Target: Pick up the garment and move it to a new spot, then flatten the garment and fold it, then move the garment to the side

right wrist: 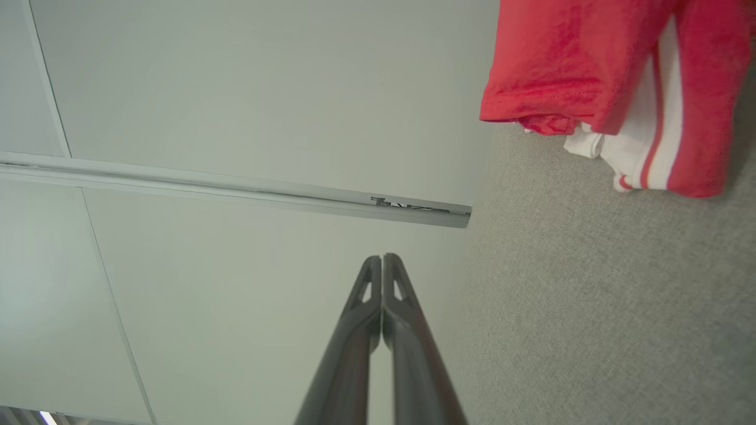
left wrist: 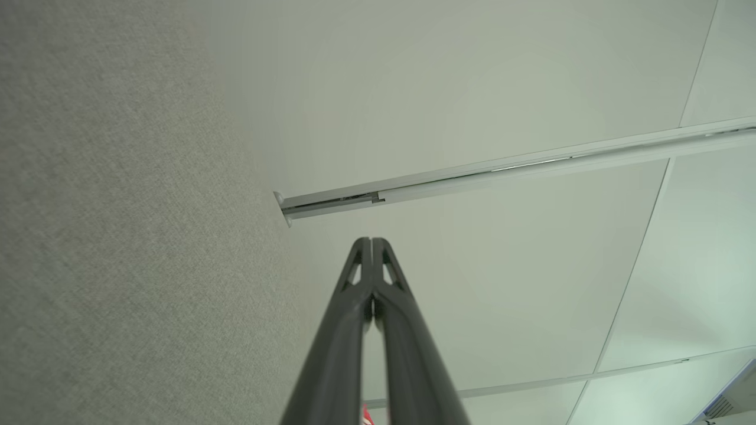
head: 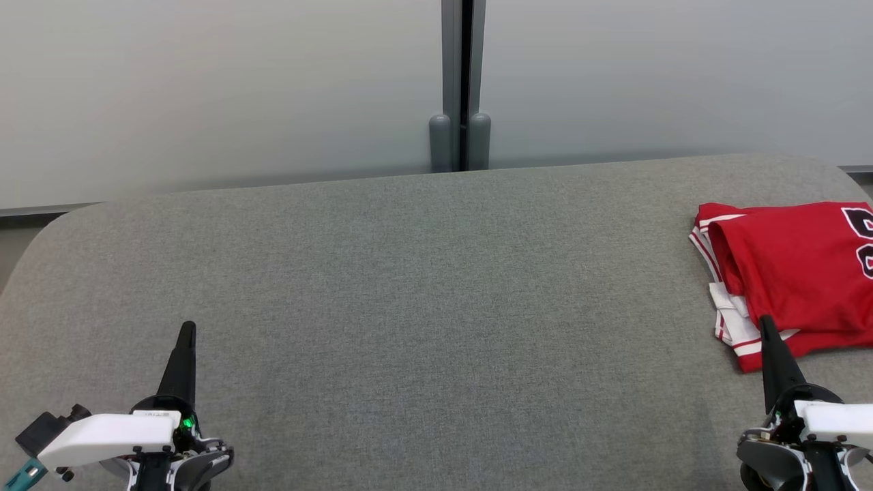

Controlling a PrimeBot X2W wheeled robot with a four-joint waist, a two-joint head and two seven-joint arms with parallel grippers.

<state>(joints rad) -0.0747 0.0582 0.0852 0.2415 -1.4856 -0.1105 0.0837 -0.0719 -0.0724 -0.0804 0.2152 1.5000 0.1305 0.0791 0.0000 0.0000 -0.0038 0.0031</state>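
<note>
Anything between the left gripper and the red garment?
No: in the head view, just bare grey surface lies between the left gripper and the red garment.

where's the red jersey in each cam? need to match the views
Head view: red jersey, far right, mid-height, cut by the frame edge.
Left wrist view: tiny red sliver at the bottom edge, near centre.
Right wrist view: top right corner.
Shared landmark: the grey fabric surface under it.

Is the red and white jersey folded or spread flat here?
Folded: the red and white jersey lies in compact stacked layers on the grey fabric surface.
</note>
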